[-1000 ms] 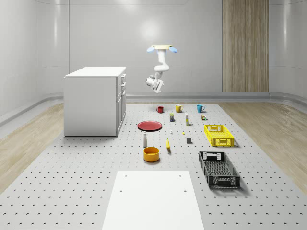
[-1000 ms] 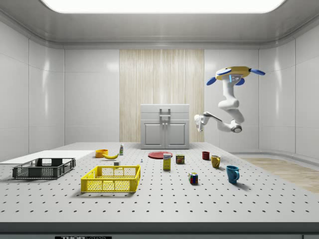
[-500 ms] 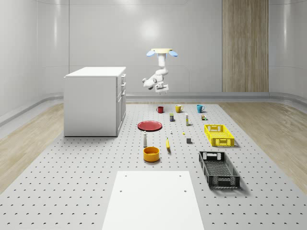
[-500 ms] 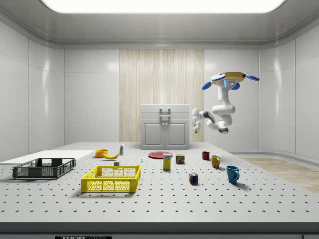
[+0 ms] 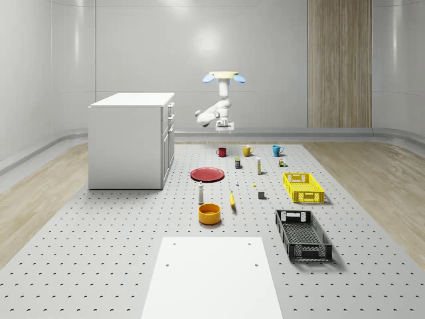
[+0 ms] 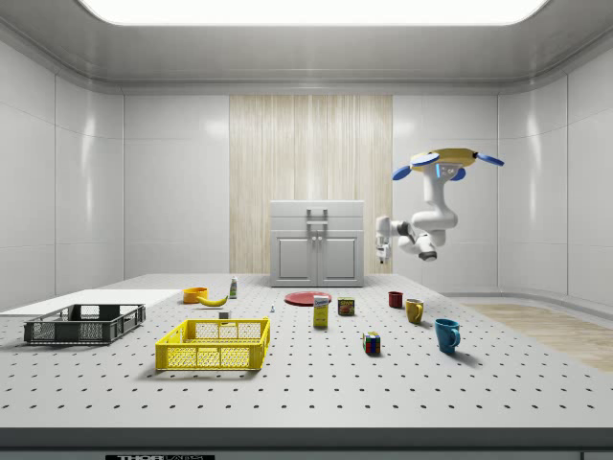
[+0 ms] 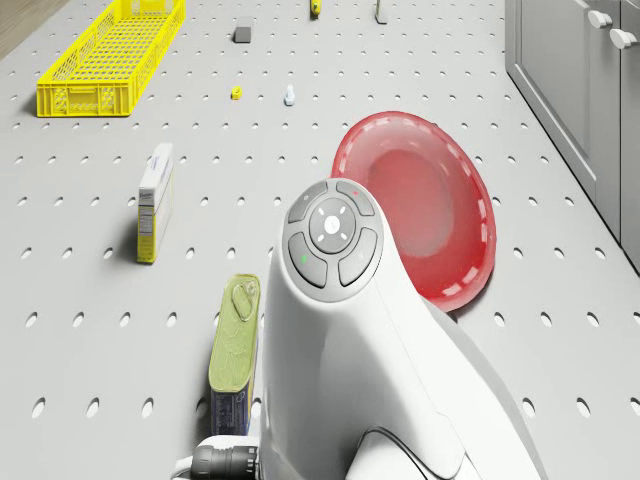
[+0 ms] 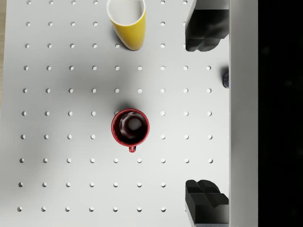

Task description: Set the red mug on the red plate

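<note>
The red mug (image 5: pixel 222 151) stands upright on the perforated table, handle visible in the wrist view (image 8: pixel 130 127). In the side view the red mug (image 6: pixel 396 299) is right of the red plate (image 6: pixel 307 298). The flat red plate (image 5: pixel 208 174) lies nearer the camera than the mug; the red plate (image 7: pixel 420 205) lies beyond the arm's wrist. The drone (image 5: pixel 223 77) hovers high above the mug row. My gripper (image 5: pixel 224 126) hangs well above the red mug, pointing down. The gripper (image 8: pixel 199 113) is open and holds nothing; the mug sits off to one side of its dark fingers (image 8: pixel 204 29).
A yellow mug (image 5: pixel 246 150) and blue mug (image 5: pixel 277 150) stand beside the red one. A white cabinet (image 5: pixel 131 139) rises at the whole-scene view's left. Small boxes and a can (image 7: pixel 235 350), an orange bowl (image 5: pixel 209 213), a yellow crate (image 5: pixel 303 187) and a black crate (image 5: pixel 303 234) lie nearer.
The drone has sunk a little. The arm has folded in, and the gripper has swung from a slanted pose to pointing straight down over the red mug.
</note>
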Robot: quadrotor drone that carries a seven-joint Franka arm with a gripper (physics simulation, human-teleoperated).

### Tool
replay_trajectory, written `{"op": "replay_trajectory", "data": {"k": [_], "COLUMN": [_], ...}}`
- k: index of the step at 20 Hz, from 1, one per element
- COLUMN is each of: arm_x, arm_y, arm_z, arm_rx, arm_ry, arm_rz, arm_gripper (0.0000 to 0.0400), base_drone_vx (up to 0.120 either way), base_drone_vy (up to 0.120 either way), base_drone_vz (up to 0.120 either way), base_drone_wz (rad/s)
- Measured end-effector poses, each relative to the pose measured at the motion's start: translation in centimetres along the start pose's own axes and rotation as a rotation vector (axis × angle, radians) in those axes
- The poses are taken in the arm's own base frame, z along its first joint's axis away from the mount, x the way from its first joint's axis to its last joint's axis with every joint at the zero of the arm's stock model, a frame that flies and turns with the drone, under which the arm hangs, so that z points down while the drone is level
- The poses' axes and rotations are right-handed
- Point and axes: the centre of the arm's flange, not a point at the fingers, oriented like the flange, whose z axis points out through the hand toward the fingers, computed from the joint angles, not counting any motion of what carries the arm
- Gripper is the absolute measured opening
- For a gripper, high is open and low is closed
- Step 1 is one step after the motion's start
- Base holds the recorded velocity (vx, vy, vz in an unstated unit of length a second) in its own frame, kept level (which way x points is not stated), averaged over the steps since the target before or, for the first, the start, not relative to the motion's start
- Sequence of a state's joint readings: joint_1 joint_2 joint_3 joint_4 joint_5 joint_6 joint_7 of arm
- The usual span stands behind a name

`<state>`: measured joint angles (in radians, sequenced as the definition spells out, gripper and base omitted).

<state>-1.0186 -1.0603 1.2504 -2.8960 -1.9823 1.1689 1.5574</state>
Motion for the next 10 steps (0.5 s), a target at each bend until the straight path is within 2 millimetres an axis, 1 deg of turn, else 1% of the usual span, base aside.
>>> {"op": "replay_trajectory", "data": {"k": [9,10], "arm_x": [-0.15,-0.16], "arm_y": [-0.15,-0.15], "arm_z": [-0.01,-0.01], "arm_rx": [-0.015,-0.015], "arm_ry": [0.016,0.016], "arm_rz": [0.0,0.0], "arm_gripper": [0.04,0.04], "base_drone_vx": [-0.12,-0.12], "base_drone_vy": [0.0,0.04], "base_drone_vz": [-0.12,-0.12], "base_drone_wz": [0.0,0.0]}}
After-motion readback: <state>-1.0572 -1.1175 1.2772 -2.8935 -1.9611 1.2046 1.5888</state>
